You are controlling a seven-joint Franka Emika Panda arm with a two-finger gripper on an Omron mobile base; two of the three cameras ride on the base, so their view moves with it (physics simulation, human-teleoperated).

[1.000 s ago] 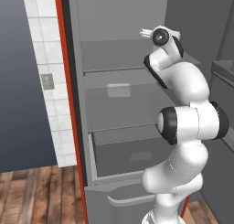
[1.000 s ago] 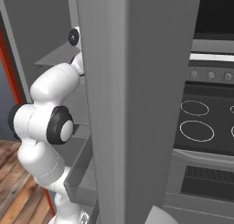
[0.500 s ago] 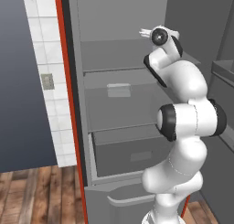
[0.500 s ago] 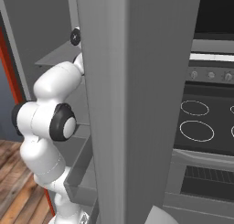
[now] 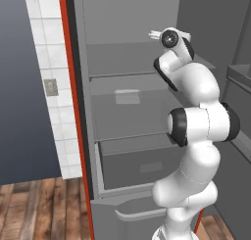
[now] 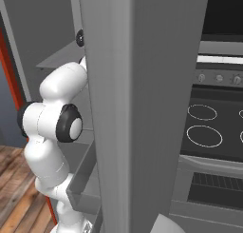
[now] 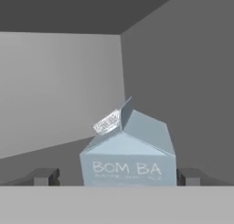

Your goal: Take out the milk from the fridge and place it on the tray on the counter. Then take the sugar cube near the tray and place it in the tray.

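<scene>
We count one milk carton (image 7: pixel 129 155), pale blue-grey with a gabled top and "BOM BA" printed on its face. On either side of it we see two dark fingertips (image 7: pixel 45 176) of the one claw (image 7: pixel 119 177). There is one fridge (image 5: pixel 132 62); inside it we make out two shelves and one bottom drawer (image 5: pixel 139 160). We see one stove (image 6: pixel 216 132) with two burner rings fully visible, and one wall outlet (image 5: pixel 50 87).
</scene>
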